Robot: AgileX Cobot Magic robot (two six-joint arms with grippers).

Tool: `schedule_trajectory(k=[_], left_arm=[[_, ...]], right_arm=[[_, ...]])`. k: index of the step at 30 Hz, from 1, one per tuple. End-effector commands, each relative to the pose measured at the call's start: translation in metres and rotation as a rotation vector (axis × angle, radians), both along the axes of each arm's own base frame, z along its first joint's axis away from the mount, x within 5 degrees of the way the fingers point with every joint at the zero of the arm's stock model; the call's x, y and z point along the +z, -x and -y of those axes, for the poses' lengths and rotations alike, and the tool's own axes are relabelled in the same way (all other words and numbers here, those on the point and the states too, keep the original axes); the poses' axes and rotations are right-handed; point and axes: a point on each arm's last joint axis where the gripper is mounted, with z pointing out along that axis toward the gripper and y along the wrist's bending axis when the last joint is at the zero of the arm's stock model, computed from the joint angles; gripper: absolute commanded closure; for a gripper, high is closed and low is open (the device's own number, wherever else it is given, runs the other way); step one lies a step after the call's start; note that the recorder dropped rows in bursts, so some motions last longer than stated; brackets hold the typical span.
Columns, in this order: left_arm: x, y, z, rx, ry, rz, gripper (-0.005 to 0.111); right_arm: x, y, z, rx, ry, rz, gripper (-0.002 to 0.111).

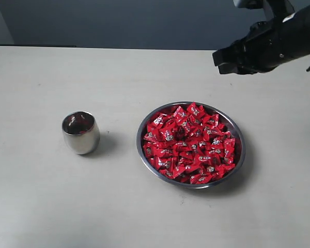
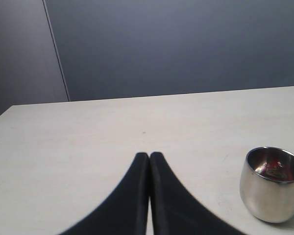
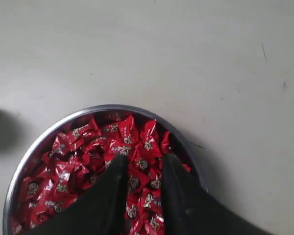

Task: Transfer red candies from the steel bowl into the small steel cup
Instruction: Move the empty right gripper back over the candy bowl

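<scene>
steel bowl (image 1: pixel 139 138): our landmark, standing on the pale table (image 1: pixel 41 206); the left wrist view misses it entirely
red candies (image 1: pixel 188 144): heaped in the steel bowl, filling it almost to the rim
small steel cup (image 1: pixel 81 133): upright, well apart from the steel bowl on its left in the exterior view; the exterior and left wrist views look inside, where we see red, candy or reflection we cannot tell
right gripper (image 3: pixel 144 157): in the air above the steel bowl's far edge; the right wrist view alone shows its fingers parted, candies visible through the gap, nothing held
left gripper (image 2: pixel 149 155): missing from the exterior view; fingertips pressed together, empty, near the small steel cup
</scene>
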Motion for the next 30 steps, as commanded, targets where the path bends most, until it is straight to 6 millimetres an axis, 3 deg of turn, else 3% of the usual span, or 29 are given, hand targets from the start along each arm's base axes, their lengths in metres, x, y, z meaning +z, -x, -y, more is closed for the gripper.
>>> schedule_trajectory(k=[1, 14, 30], left_arm=[[0.000, 0.000, 0.000, 0.000, -0.001, 0.007, 0.106], [0.000, 0.000, 0.000, 0.000, -0.001, 0.007, 0.106], [0.000, 0.000, 0.000, 0.000, -0.001, 0.007, 0.106]], right_arm=[[0.006, 0.019, 0.013, -0.037, -0.007, 0.059, 0.084], [-0.042, 0.060, 0.030, -0.107, -0.029, -0.053, 0.084], [-0.056, 0.072, 0.019, -0.018, -0.009, 0.003, 0.084]])
